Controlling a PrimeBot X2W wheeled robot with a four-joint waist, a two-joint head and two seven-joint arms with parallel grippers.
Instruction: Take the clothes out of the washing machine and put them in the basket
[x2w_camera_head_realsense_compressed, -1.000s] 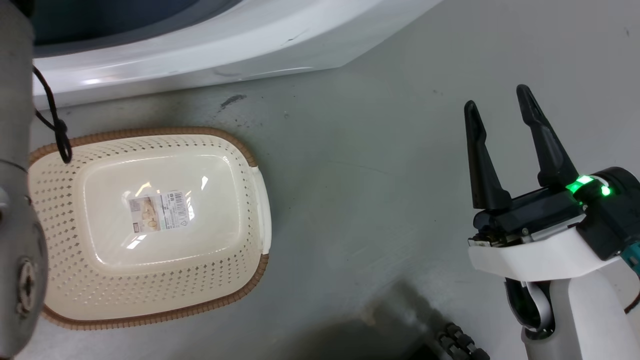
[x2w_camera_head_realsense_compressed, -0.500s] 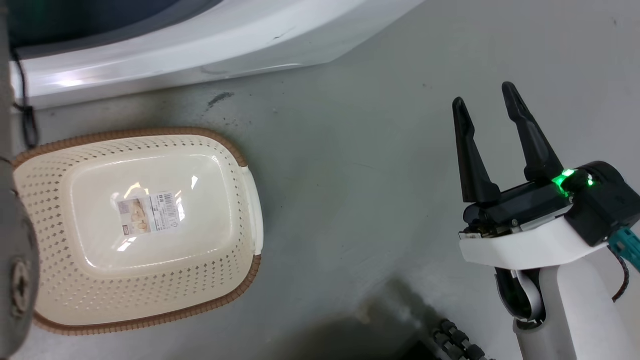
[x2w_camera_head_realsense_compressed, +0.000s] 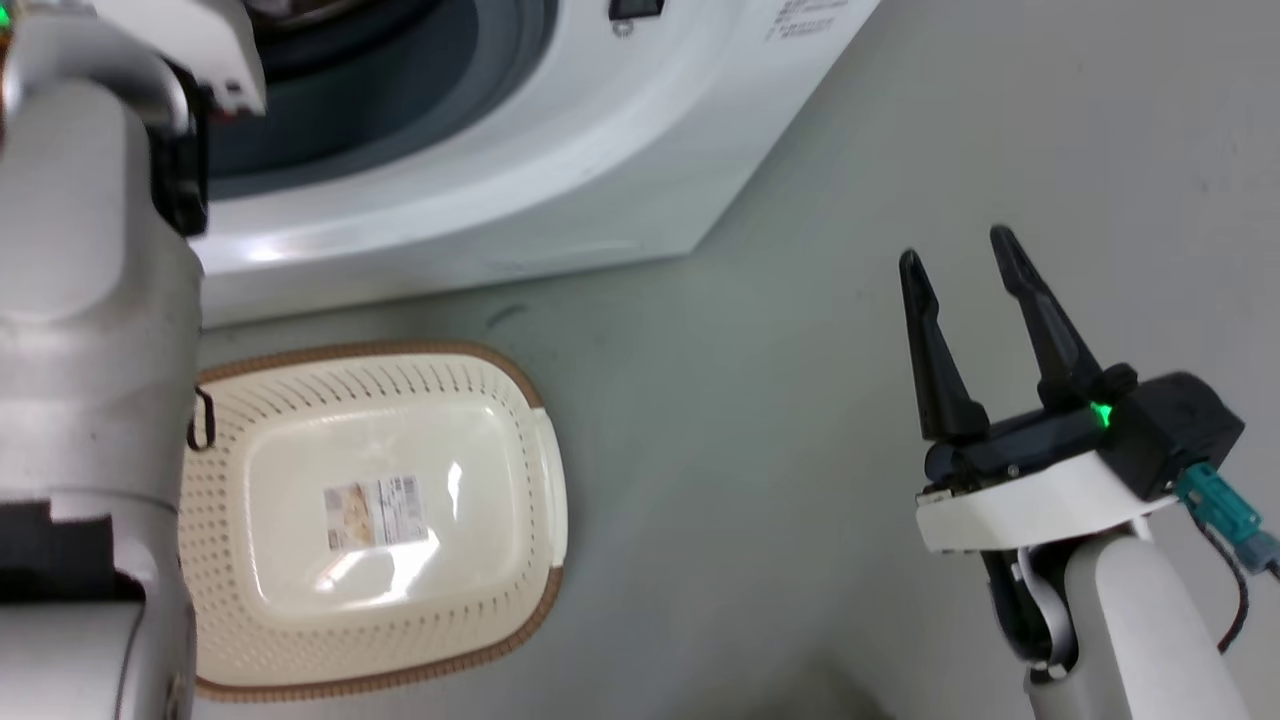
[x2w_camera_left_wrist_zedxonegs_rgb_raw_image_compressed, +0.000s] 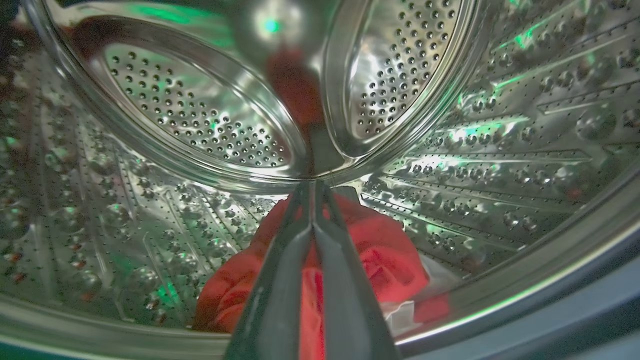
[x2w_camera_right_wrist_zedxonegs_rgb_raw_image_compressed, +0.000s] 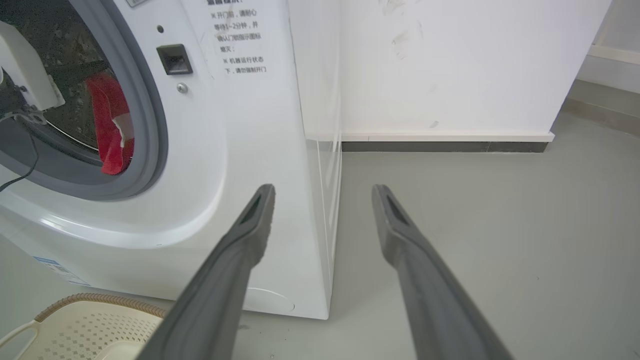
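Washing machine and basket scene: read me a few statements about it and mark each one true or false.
1. The basket holds a red garment. False: it holds just a paper label on its bottom.
2. The right tool is open above the floor. True.
3. The left tool reaches inside the steel drum. True.
4. The drum is empty. False: red clothes lie at its bottom.
5. The left tool's fingers are spread wide. False: they are pressed together.
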